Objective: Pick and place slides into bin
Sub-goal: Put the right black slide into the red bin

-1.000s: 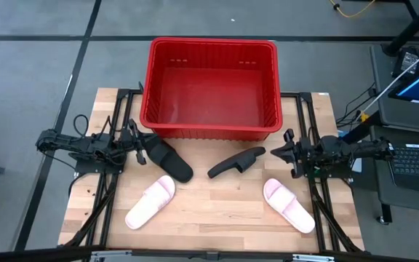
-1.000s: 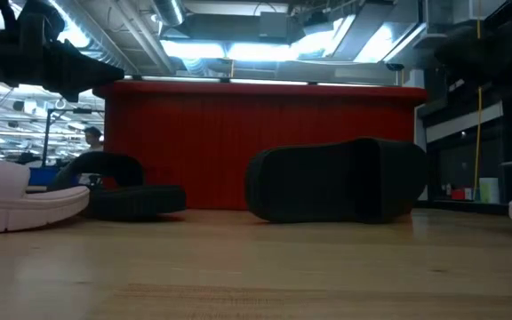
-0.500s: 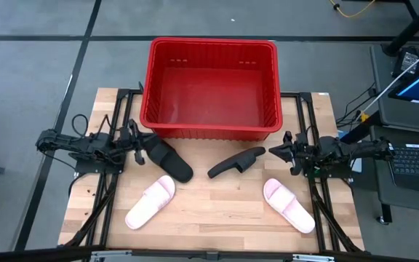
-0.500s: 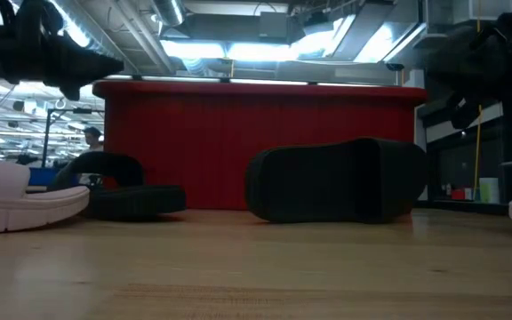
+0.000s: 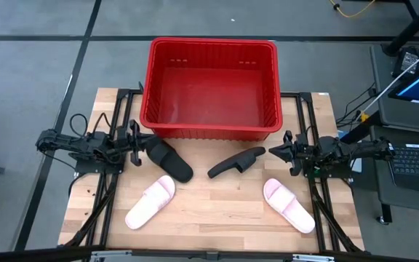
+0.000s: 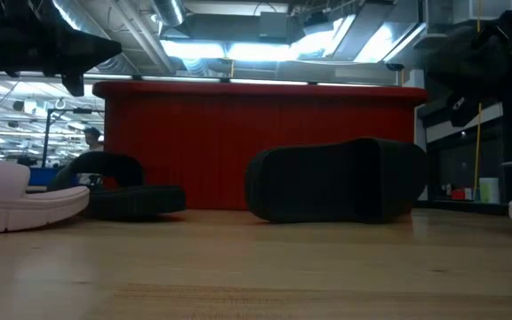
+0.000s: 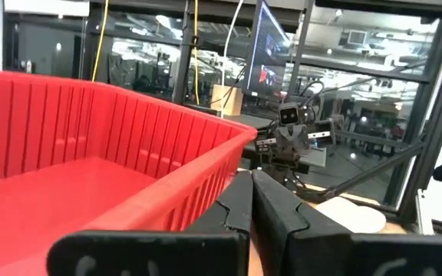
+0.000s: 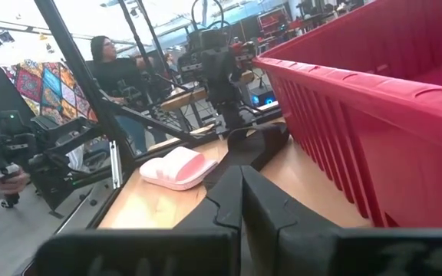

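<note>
red bin [image 5: 211, 87] at the table's far middle, two black slides [image 5: 167, 159] [image 5: 236, 161] just near it, two pink slides [image 5: 150, 201] [image 5: 288, 205] nearer, left gripper [image 5: 134, 144] and right gripper [image 5: 286, 145] closed, empty, at either side

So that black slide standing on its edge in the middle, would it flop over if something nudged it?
Probably. The black slide rests on its narrow side edge, sole facing the low camera, so a light push would likely tip it flat. It looks like thick foam, so probably light and slightly bendy, unlikely to roll.
</note>
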